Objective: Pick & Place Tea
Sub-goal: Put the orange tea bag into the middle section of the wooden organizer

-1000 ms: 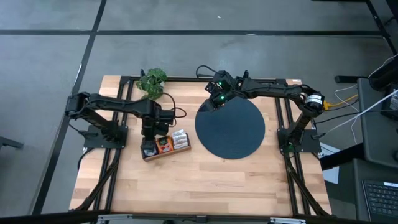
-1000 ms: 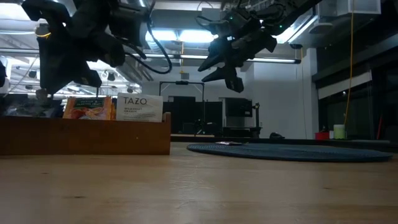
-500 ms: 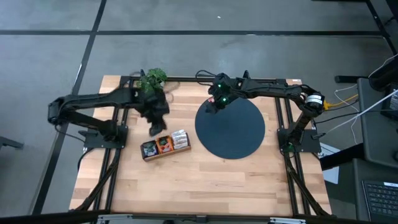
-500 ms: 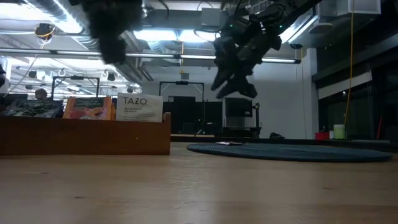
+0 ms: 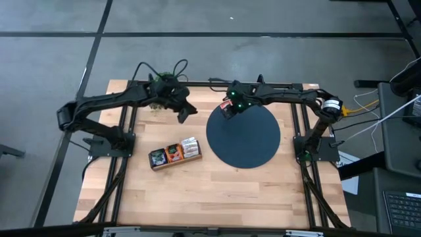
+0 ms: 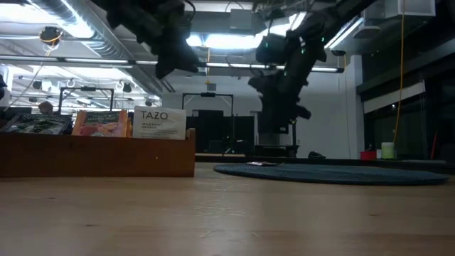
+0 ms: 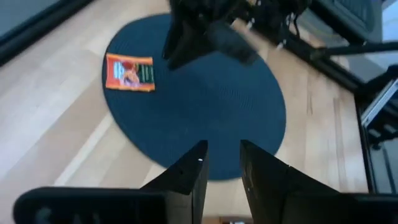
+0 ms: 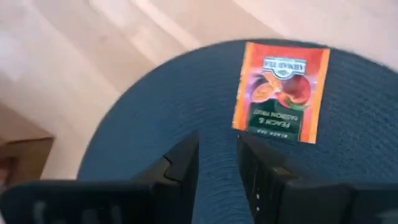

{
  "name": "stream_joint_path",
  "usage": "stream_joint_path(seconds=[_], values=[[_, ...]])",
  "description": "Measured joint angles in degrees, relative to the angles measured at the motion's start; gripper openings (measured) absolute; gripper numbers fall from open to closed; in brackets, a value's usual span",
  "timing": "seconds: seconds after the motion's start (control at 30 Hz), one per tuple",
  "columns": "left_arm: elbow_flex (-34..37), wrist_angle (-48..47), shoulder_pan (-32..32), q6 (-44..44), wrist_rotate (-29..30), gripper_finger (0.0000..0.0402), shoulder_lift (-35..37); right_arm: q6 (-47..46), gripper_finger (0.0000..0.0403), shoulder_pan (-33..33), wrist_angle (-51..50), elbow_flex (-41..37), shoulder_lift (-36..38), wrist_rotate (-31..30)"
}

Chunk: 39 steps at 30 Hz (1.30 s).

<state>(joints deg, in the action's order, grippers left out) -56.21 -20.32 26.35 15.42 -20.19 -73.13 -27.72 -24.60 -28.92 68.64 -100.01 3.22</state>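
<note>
Tea sachet [image 8: 281,93] lies flat on the mat [image 5: 250,141] near its edge; we see our right claw [image 8: 217,165] above it, empty, slightly parted, and our left claw [image 7: 221,163] off to one side, also empty and parted.

My fingers [image 8: 180,163] sit apart with a narrow gap, nothing between them, hanging over the blue disc [image 8: 155,124]. An orange sachet [image 8: 280,93] lies flat on the disc ahead. Pale wooden table [image 8: 74,56] beyond the rim.
</note>
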Motion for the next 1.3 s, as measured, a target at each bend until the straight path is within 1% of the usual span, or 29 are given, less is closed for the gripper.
stream_joint_path(seconds=[0.1,0.17,0.3,0.37,0.43,0.53,0.7,1.0,1.17,1.3], values=[[0.00,2.45,0.76,1.56,-0.56,0.0088,-0.67,-0.44,0.0093,-1.40,1.64,-0.70,-2.42,3.19],[0.00,4.33,0.96,2.75,-0.54,0.0088,-1.06,-0.41,0.0075,-1.68,4.41,-0.70,-3.71,4.04],[0.00,5.31,1.18,3.37,-0.52,0.0088,-1.47,-0.44,0.0026,-1.58,7.05,-0.66,-5.40,3.72],[0.00,5.42,1.14,3.54,-0.50,0.0088,-1.44,-0.21,0.0008,-1.72,6.97,-0.66,-5.67,1.58],[0.00,5.40,1.14,3.57,-0.33,0.0088,-1.44,-0.03,0.0009,-2.03,7.03,-0.66,-5.65,-0.08],[0.00,5.38,1.14,3.80,-0.22,0.0088,-1.44,-0.01,0.0009,-2.82,6.95,-0.66,-5.67,-0.12],[0.00,5.39,1.14,5.03,1.89,0.0088,-1.44,0.89,0.0006,-3.68,6.97,-0.66,-5.92,-0.17],[0.00,5.36,1.01,6.54,1.97,0.0088,-1.44,-2.09,0.0003,-3.65,6.42,-0.61,-10.99,1.59],[0.00,5.32,0.90,6.58,1.96,0.0088,-1.44,-2.23,0.0003,-3.55,5.76,-0.39,-12.86,5.62],[0.00,5.23,0.61,6.56,1.95,0.0088,-1.44,-1.83,0.0002,-1.70,4.34,-0.33,-13.15,7.79]])
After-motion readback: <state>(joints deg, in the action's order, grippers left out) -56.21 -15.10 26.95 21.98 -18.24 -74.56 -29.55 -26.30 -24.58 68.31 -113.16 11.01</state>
